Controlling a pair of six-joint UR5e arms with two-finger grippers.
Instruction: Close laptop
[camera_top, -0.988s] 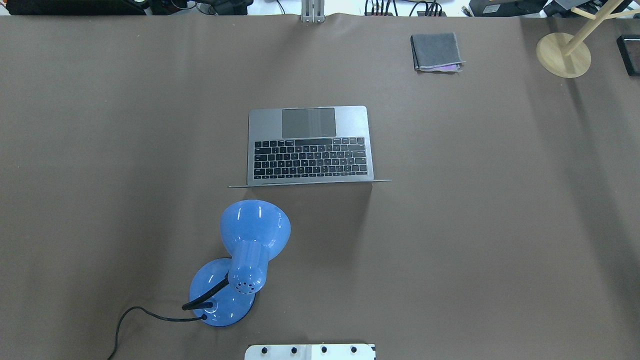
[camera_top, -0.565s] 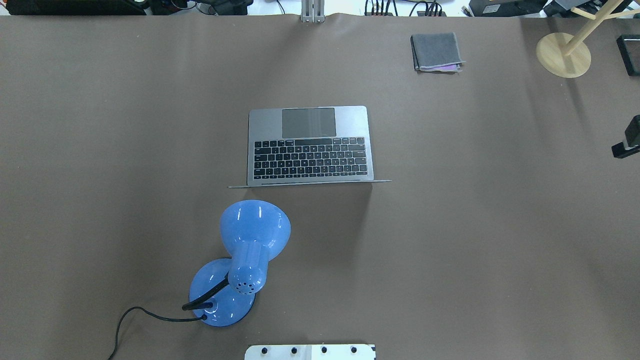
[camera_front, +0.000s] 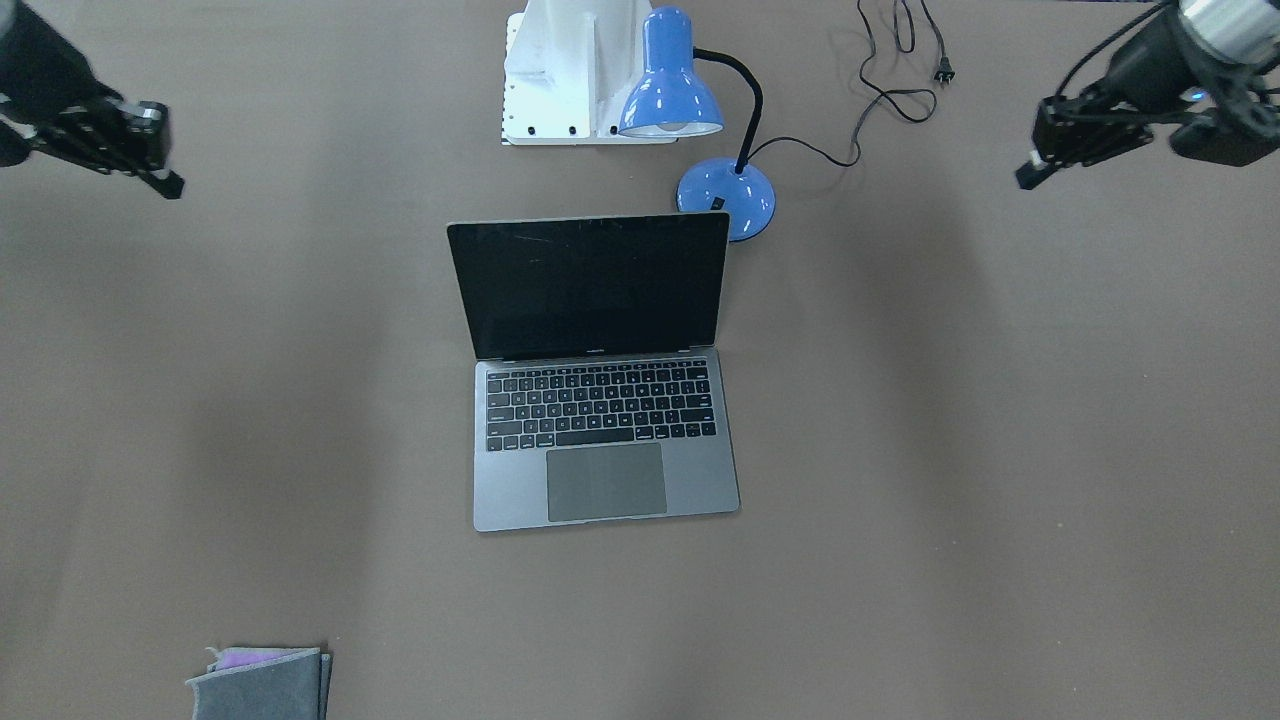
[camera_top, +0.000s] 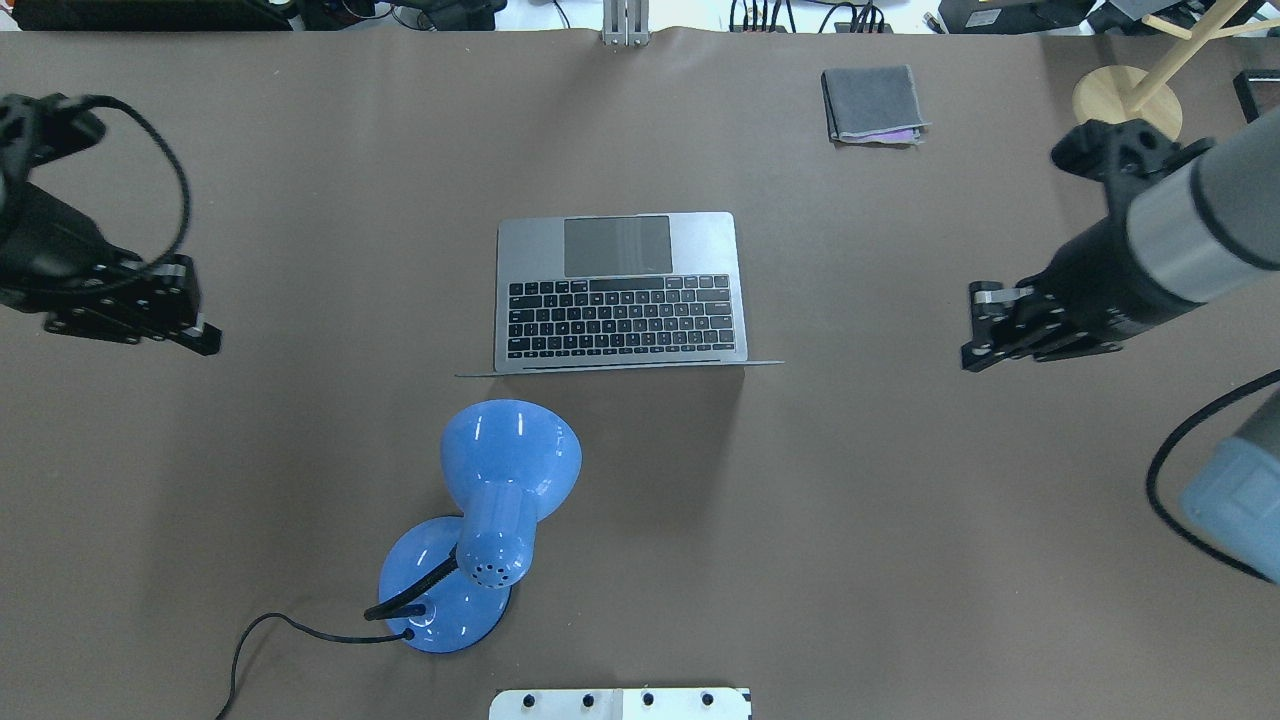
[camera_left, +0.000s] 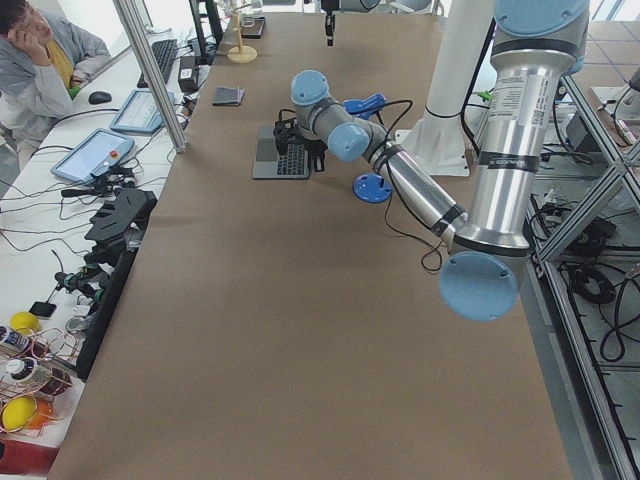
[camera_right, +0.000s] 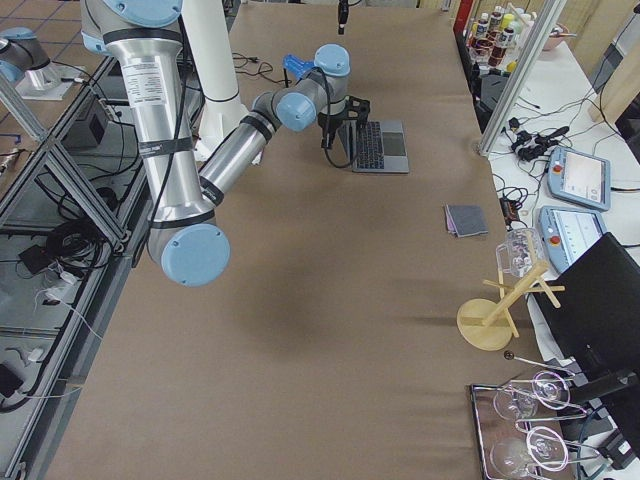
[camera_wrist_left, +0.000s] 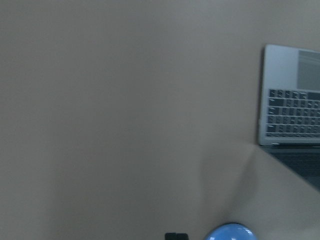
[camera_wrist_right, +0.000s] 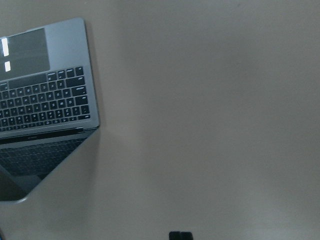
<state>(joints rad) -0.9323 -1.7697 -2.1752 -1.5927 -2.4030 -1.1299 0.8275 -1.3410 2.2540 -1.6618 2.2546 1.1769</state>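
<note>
The laptop (camera_top: 620, 290) lies open in the middle of the table, its trackpad on the far side from the robot and its dark screen (camera_front: 590, 285) standing upright. It also shows in the front view (camera_front: 600, 400), the left wrist view (camera_wrist_left: 290, 110) and the right wrist view (camera_wrist_right: 45, 100). My left gripper (camera_top: 205, 340) hovers well left of the laptop and looks shut and empty. My right gripper (camera_top: 970, 360) hovers well right of it and also looks shut and empty. Neither touches the laptop.
A blue desk lamp (camera_top: 500, 500) stands just behind the screen on the robot's side, its cord (camera_front: 890, 90) trailing off. A folded grey cloth (camera_top: 872, 103) and a wooden stand (camera_top: 1127, 108) sit at the far right. The robot's base plate (camera_top: 620, 704) is at the near edge.
Both arms have swung into the overhead view from the sides, the right one first, and now flank the laptop. The laptop and lamp have not moved.
</note>
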